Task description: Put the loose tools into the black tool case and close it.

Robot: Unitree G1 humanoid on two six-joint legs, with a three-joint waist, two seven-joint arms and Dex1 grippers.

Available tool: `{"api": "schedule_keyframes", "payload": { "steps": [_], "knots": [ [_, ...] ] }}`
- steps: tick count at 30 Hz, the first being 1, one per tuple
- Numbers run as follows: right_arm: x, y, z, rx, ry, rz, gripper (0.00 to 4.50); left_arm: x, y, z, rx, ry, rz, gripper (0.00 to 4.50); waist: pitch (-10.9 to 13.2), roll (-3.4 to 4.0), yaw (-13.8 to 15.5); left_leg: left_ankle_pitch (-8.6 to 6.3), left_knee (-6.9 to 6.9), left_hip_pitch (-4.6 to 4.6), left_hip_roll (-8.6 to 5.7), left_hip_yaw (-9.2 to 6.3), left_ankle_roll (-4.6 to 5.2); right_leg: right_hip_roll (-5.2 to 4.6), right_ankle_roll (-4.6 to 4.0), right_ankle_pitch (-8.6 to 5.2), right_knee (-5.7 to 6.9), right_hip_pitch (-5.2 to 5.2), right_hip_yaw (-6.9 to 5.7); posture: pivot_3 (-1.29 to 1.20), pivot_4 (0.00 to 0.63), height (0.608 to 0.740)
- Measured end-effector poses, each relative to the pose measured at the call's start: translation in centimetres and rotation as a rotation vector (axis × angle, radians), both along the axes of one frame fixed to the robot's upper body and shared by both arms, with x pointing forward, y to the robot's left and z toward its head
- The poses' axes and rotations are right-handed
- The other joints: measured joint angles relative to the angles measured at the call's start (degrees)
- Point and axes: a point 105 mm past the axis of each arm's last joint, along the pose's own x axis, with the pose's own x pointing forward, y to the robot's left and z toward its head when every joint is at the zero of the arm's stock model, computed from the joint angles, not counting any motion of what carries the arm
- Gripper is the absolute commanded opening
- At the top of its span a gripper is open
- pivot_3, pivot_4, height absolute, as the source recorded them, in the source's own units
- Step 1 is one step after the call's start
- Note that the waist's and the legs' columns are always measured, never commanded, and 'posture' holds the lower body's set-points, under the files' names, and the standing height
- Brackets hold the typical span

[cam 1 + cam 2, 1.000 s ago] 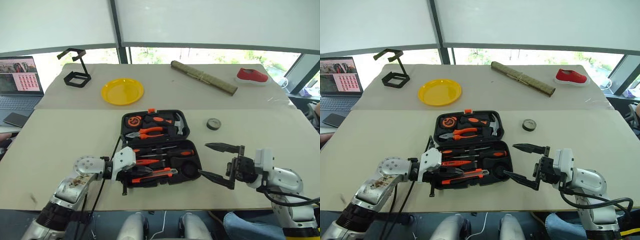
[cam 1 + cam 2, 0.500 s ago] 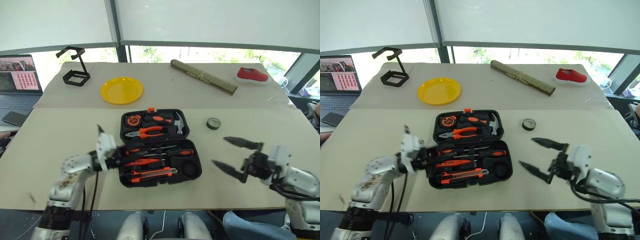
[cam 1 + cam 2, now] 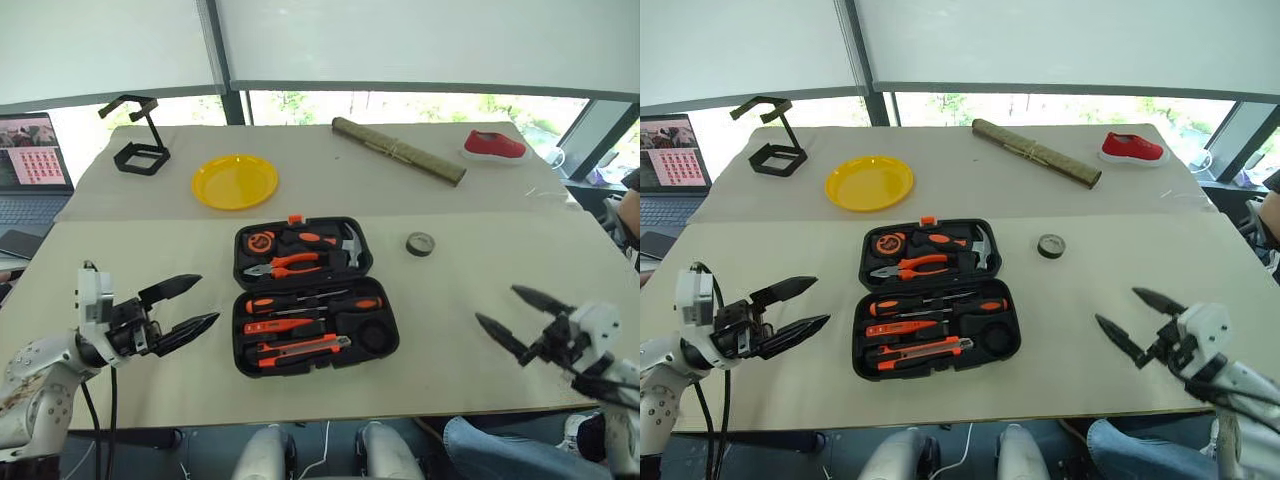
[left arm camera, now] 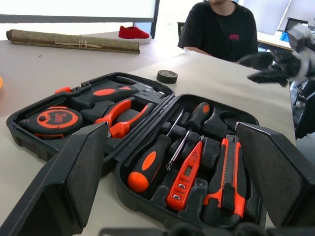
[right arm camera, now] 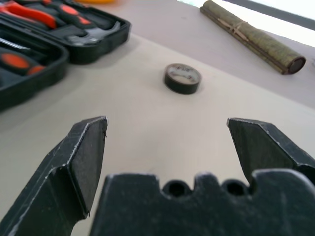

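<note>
So here's my tabletop [image 3: 120, 250] from left to right. Way off on the left edge there's an open laptop [image 3: 35, 150] with a pink grid on its screen, then a black wire stand [image 3: 135, 140] at the far side and a round yellow plastic plate [image 3: 235, 181] next to it. My left gripper [image 3: 182, 306] hangs over the near left part of the tabletop with its two black fingers spread wide, nothing between them, pointing toward the case but clearly apart from it. In the middle sits the black hard-plastic clamshell tool case [image 3: 313, 293], lying open. The far half has an orange tape measure [image 3: 266, 241], orange-handled pliers [image 3: 292, 264] and a steel-headed hammer [image 3: 351, 245]. The near half holds two orange-and-black-handled screwdrivers [image 3: 300, 301], a small all-orange tester screwdriver [image 4: 186, 174] and an orange-black utility knife [image 3: 303, 348], all lying in their moulded slots. Just right of the case, on bare tabletop, is the small grey tape roll [image 3: 421, 243], lying flat and not in the case. At the far side there's a long rolled bamboo mat [image 3: 398, 151] and a red shoe [image 3: 494, 145]. My right gripper [image 3: 518, 314] is over the near right corner, fingers also wide apart and empty, well away from the roll. A person in a black T-shirt [image 4: 224, 27] sits beyond that corner.
</note>
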Motion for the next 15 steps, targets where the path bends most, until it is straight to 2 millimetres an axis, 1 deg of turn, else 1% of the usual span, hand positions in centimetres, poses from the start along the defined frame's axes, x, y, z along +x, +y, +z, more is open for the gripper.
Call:
{"api": "schedule_keyframes", "payload": {
  "steps": [2, 3, 4, 5, 8, 10, 12, 15],
  "knots": [
    [2.0, 1.0, 1.6, -0.082, 0.008, 0.052, 4.50, 0.1, -0.4, 0.2, -0.009, -0.015, -0.012, 4.42, 0.0, -0.04, 0.2, 0.00, -0.06, -0.04, 0.05, -0.09, -0.01, 0.13, 0.08, 0.01, 0.01, -0.01, -0.10, 0.00, 0.150, 0.740],
    [2.8, 1.5, 1.6, -0.119, 0.033, 0.078, 4.50, 0.1, -0.5, 0.2, -0.014, -0.017, -0.012, 4.42, 0.0, -0.06, 0.2, 0.00, -0.08, -0.07, 0.05, -0.15, -0.01, 0.16, 0.26, 0.09, 0.01, -0.02, -0.15, 0.00, 0.150, 0.740],
    [4.5, 2.4, 1.4, -0.183, 0.096, 0.119, 4.50, 0.2, -0.8, 0.1, -0.013, -0.017, -0.016, 4.42, 0.0, -0.07, 0.1, -0.01, -0.10, -0.10, 0.05, -0.10, -0.02, 0.18, 0.25, 0.10, 0.01, -0.08, -0.10, 0.00, 0.150, 0.740],
    [5.8, 3.2, 1.6, -0.223, 0.124, 0.141, 4.50, 0.3, -1.4, 0.1, -0.006, -0.026, -0.033, 4.42, 0.1, -0.04, 0.1, 0.00, -0.13, -0.25, 0.02, -0.10, -0.02, 0.17, 0.25, 0.11, 0.01, -0.25, -0.09, 0.00, 0.150, 0.740],
    [8.1, 4.8, 1.4, -0.300, 0.196, 0.190, 4.50, 0.0, -2.0, -0.2, 0.004, -0.027, -0.050, 4.42, 0.1, -0.06, 0.1, 0.00, -0.27, -0.37, 0.00, -0.07, -0.02, 0.15, 0.25, 0.13, 0.02, -0.45, -0.08, 0.00, 0.150, 0.740],
    [9.0, 5.7, 0.9, -0.363, 0.239, 0.223, 4.50, -0.2, -2.0, -0.6, 0.013, -0.021, -0.044, 4.42, 0.1, -0.06, 0.1, 0.00, -0.34, -0.75, -0.02, -0.07, -0.02, 0.13, 0.26, 0.13, 0.03, -0.84, -0.10, 0.00, 0.150, 0.740],
    [9.4, 6.1, -0.1, -0.405, 0.288, 0.248, 4.50, -0.3, -1.9, -0.9, 0.019, -0.014, -0.033, 4.42, 0.1, -0.06, 0.4, 0.05, -0.33, -0.94, -0.03, -0.13, -0.10, 0.11, 0.28, 0.14, 0.00, -0.98, -0.22, 0.00, 0.150, 0.740],
    [10.2, 6.8, -1.2, -0.466, 0.323, 0.273, 3.80, -0.2, -1.8, -0.7, 0.024, -0.037, -0.023, 4.50, 0.1, -0.05, 0.4, 0.04, -0.33, -1.08, -0.08, -0.11, -0.09, 0.03, 0.36, 0.19, -0.11, -1.01, -0.24, 0.00, 0.150, 0.740]
  ]
}}
